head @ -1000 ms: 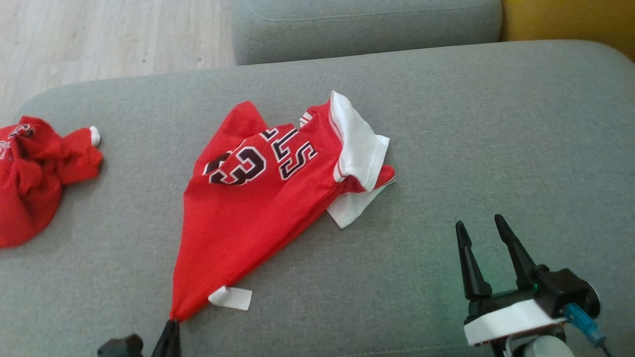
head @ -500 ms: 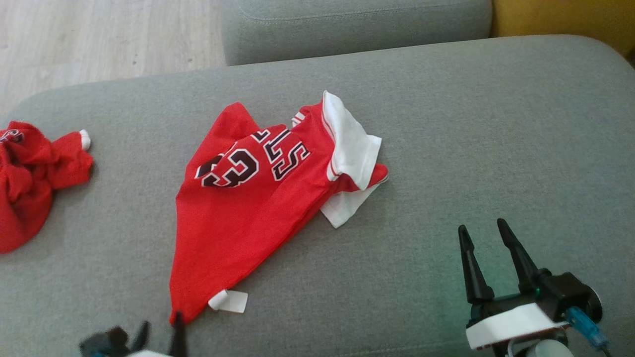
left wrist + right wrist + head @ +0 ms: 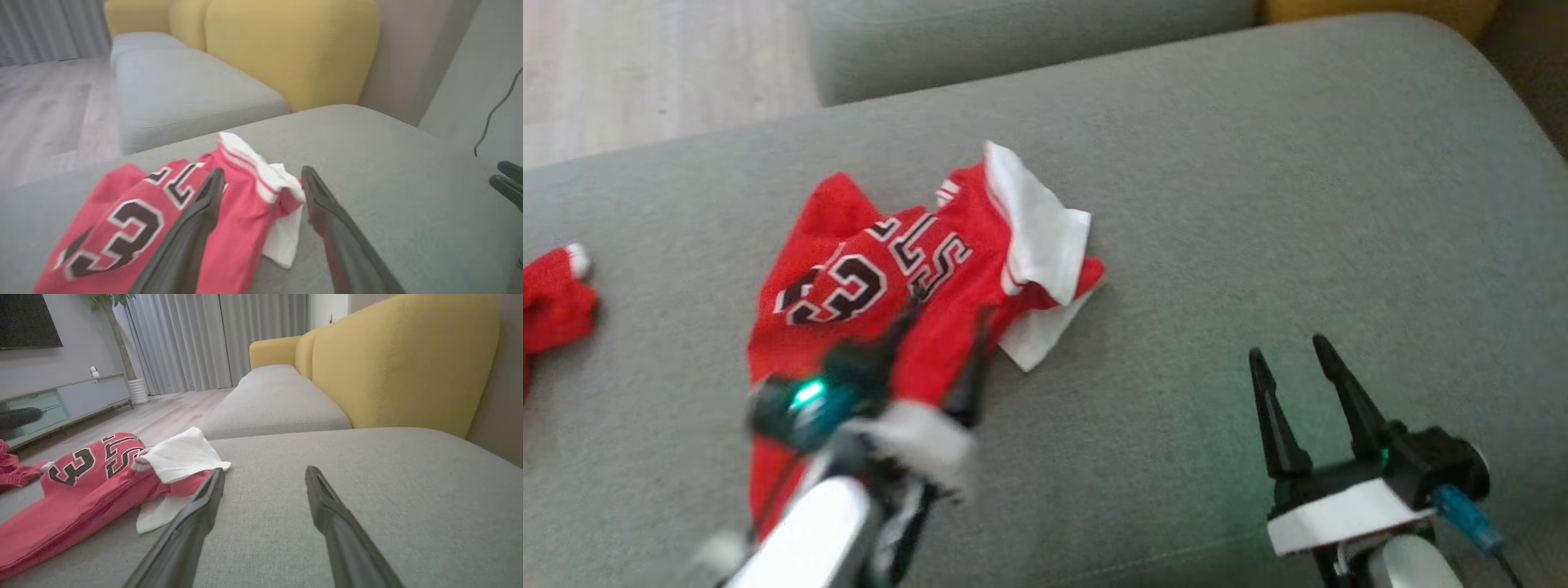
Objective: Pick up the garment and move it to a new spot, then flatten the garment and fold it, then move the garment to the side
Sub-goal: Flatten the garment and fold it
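Grip on the red jersey (image 3: 849, 278) has been released: left gripper (image 3: 947, 314), fingers apart, is now raised over it on the grey cushion (image 3: 1258, 204), seemingly for flattening; right gripper (image 3: 1290, 347) is held spread, clear of cloth.

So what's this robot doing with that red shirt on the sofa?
It is working on a red jersey that lies crumpled, not yet flattened, on the grey cushion. Its left gripper hangs open over the jersey, gripping nothing. Its right gripper is open too, off to the side over bare cushion.
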Motion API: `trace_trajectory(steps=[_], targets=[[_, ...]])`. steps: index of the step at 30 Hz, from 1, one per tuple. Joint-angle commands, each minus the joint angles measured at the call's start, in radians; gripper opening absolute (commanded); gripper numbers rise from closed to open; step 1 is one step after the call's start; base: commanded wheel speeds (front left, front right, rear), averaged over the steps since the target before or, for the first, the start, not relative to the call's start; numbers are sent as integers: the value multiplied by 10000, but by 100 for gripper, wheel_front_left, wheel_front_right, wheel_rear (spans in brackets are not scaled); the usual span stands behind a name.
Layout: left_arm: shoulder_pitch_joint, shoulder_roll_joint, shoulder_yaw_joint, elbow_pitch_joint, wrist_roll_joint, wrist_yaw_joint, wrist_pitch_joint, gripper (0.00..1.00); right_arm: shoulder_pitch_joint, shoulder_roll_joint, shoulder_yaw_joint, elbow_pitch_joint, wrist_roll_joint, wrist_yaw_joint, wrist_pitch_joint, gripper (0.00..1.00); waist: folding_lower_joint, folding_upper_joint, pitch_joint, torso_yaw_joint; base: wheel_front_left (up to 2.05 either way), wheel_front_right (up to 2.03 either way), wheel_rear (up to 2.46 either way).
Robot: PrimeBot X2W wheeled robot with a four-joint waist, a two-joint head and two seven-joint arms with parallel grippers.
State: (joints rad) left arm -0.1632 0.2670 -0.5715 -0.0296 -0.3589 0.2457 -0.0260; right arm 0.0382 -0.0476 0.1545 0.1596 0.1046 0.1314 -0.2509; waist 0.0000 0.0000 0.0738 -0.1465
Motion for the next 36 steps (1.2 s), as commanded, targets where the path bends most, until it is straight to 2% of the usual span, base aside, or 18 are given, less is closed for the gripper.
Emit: trace_trajectory(steps=[1, 5, 6, 9, 15, 23, 31, 36], targets=[[-1173, -275, -212, 301, 316, -396, 183, 100, -567, -47, 280, -404, 32, -7, -109, 100, 0, 0, 277, -392, 0, 0, 0], [-2367, -743, -1045, 1799, 788, -1017, 455, 100, -722, -39, 368, -453, 51, -7, -109, 100, 0, 0, 531, -745, 0, 0, 0], [-2367, -743, -1045, 1799, 788, -1017, 455, 100, -722, -39, 368, -453, 51, -7, -109, 100, 0, 0, 531, -745, 0, 0, 0], [-3062, -781, -1484, 3113, 1360, -1189, 518, 100, -795, -35, 423, -445, 69, -7, -109, 100, 0, 0, 630, -959, 0, 0, 0], [-3926, -898, -1835, 4869, 2164, -891, 244, 100, -776, -29, 357, -455, 123, -7, -109, 100, 0, 0, 660, -1088, 0, 0, 0], [-4546, -1201, -1848, 6105, 2279, -685, -363, 100, -781, -27, 366, -442, 212, -7, -109, 100, 0, 0, 658, -1100, 0, 0, 0], [-4716, -1775, -1159, 6654, 1205, -630, -830, 100, -789, -27, 421, -415, 230, -7, -109, 100, 0, 0, 661, -1158, 0, 0, 0], [-4217, -2094, -193, 6573, -835, -1057, -796, 100, -767, -27, 408, -391, 267, -7, -109, 100, 0, 0, 631, -1219, 0, 0, 0]])
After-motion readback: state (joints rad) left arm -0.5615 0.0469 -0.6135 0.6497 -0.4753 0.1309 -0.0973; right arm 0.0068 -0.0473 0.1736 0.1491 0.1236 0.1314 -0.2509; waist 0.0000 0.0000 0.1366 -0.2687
